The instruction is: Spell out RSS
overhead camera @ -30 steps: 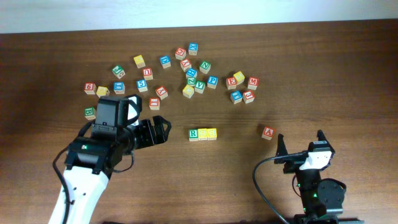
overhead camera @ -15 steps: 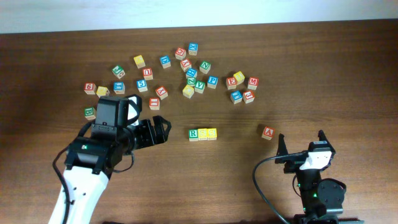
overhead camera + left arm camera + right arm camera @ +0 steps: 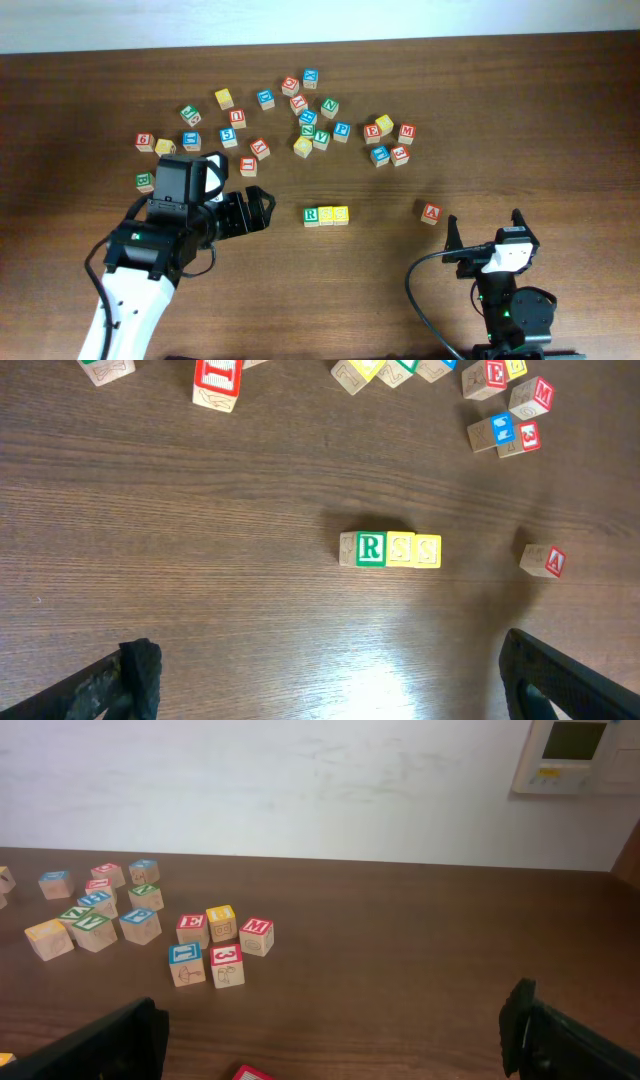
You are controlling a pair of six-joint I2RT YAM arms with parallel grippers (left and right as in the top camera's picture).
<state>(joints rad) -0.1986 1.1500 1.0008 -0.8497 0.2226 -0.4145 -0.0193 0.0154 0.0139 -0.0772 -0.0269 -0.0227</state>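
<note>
Three blocks stand in a touching row in the middle of the table: a green R block (image 3: 311,215) and two yellow S blocks (image 3: 333,215). The left wrist view shows the same row, R (image 3: 371,548) then the S blocks (image 3: 414,550). My left gripper (image 3: 262,208) is open and empty, a little to the left of the row. My right gripper (image 3: 482,230) is open and empty at the front right, just right of a lone red A block (image 3: 431,212).
Many loose letter blocks lie scattered across the back of the table, from a group at the left (image 3: 190,140) to a cluster at the right (image 3: 388,140). The red A block also shows in the left wrist view (image 3: 543,560).
</note>
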